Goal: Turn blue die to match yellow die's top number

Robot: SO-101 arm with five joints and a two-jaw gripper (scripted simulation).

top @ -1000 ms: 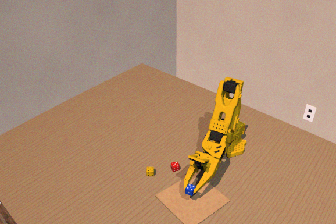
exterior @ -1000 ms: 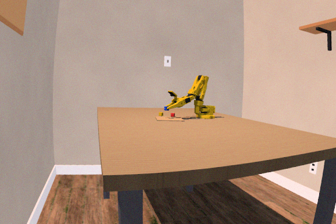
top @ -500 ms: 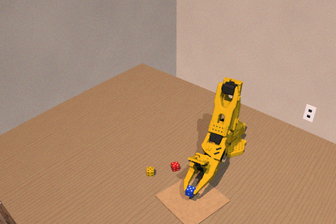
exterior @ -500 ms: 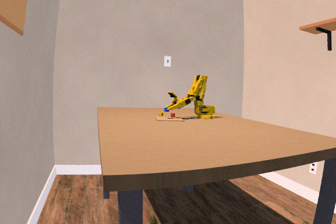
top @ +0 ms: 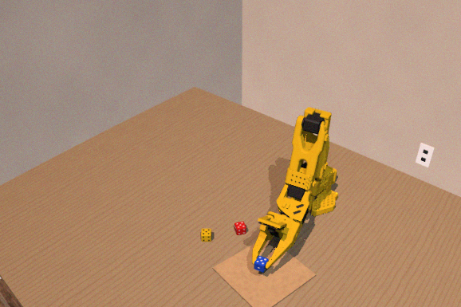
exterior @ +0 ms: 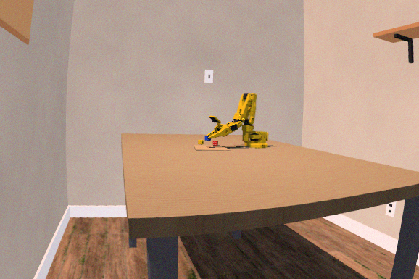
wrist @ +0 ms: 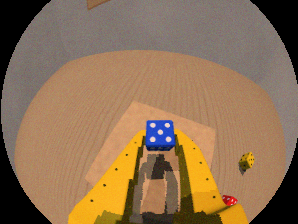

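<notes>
Yellow plastic forms the whole arm point(top: 307, 160), which leans down from its base toward a tan mat point(top: 279, 284) lying flat on the wooden table point(top: 120, 184). Its gripper point(top: 263, 265) is clamped on the blue die point(top: 261, 264), with one fingertip on each side of the cube. From the side, the die point(exterior: 207, 138) is lifted clear of the mat point(exterior: 212, 148), hanging in the air above it. From the wrist camera, the blue die point(wrist: 160, 133) sits at the very tip of the two fingers, over the mat point(wrist: 143, 119), and the face turned toward that camera shows five white dots. Two other dice rest on the table off the mat, on its far side from the top camera. A red die point(top: 240, 228) lies near the mat's far edge, close beside the gripper's body. A yellow die point(top: 206, 234) lies beyond the red one, farther from the arm, and its top number is too small to read.
</notes>
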